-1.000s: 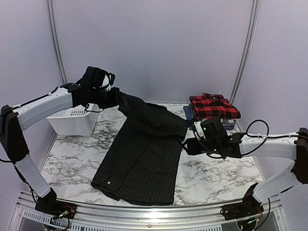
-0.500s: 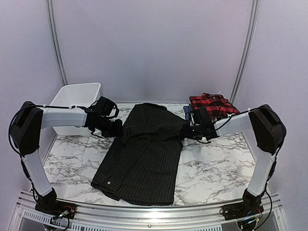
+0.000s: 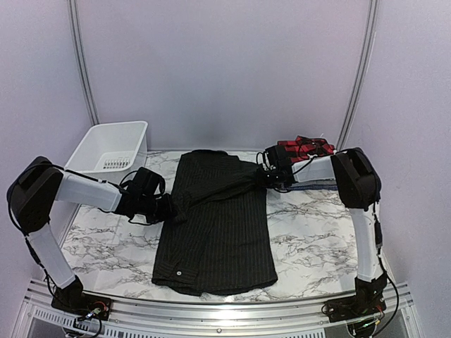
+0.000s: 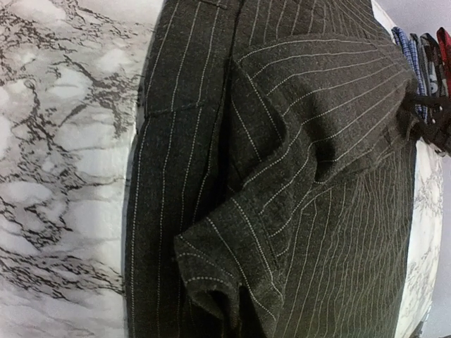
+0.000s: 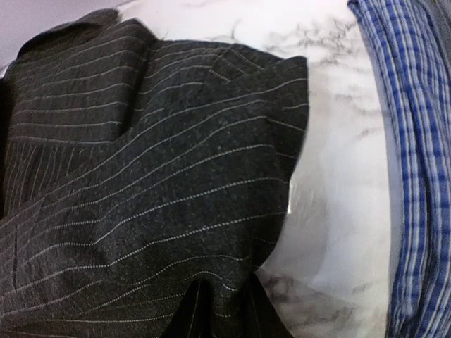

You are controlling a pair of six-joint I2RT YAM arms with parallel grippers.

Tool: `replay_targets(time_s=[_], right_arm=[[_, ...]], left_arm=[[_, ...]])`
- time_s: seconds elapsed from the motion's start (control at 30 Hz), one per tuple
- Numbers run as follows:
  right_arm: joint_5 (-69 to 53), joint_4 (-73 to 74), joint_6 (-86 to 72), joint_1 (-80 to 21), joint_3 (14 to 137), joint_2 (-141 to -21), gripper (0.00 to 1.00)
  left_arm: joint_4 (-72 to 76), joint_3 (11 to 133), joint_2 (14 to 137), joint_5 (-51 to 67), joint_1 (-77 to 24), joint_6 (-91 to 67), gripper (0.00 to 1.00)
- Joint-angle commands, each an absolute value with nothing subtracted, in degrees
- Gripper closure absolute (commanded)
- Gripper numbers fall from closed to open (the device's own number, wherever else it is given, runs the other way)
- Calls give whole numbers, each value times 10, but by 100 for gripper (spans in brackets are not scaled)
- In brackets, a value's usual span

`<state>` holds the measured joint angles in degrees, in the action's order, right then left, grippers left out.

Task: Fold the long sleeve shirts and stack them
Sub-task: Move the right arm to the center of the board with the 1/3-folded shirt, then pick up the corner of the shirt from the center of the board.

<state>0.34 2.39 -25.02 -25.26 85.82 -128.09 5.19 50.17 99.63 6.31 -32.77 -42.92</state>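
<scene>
Marble table (image 3: pixel 310 232), plain pale walls behind, 2 arms reaching in low from either side. Black shirt (image 3: pixel 218 225) with thin white pinstripes lies mid-table, long axis running near to far, collar end at the back, 1 white button showing near the front hem. Left gripper (image 3: pixel 171 209) sits at the shirt's left edge, jaws closed tight on a bunched fold of the cloth; left wrist view shows that fold puckered up at the bottom, fingers themselves hidden. Right gripper (image 3: pixel 262 178) is at the shirt's far right side, jaws narrow and pinching the cloth, which is drawn into a taut ridge toward it; right wrist view shows dark fingers (image 5: pixel 257 310) at the bottom edge with pinstripe fabric between them. Upper part of the shirt is doubled over itself, wrinkled. Plaid shirt (image 3: pixel 304 148), red and black, tops a folded stack at back right, just behind the right gripper; blue shirt (image 5: pixel 416 141), checked, lies lower in that stack. White bin (image 3: pixel 106 144) stands back left, apart from the black shirt.
</scene>
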Motion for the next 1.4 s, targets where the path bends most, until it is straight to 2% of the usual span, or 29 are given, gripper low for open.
replay_targets(time_s=[0.0, 0.17, 0.3, 0.4, 0.8, 1.13, 1.37], right_arm=[[6, 92, -200, -219, 986, -1348, 82], [-41, 151, -170, -216, 1064, -1356, 67], [-43, 156, -164, -222, 991, -1274, 54], [-41, 156, -168, -227, 907, -1194, 49], [-3, 157, -267, -343, 505, -837, 52], [48, 249, -392, -419, 348, -653, 54], [60, 288, -462, -484, 303, -606, 60]], left_arm=[[107, 486, 982, 42, -349, -501, 100], [94, 542, 993, 31, -349, -491, 100], [59, 610, 998, 34, -348, -457, 100], [34, 655, 1003, 44, -348, -430, 100], [-37, 791, 1017, 73, -346, -361, 100], [-49, 824, 1009, 68, -346, -346, 100], [-54, 836, 1011, 69, -346, -342, 100]])
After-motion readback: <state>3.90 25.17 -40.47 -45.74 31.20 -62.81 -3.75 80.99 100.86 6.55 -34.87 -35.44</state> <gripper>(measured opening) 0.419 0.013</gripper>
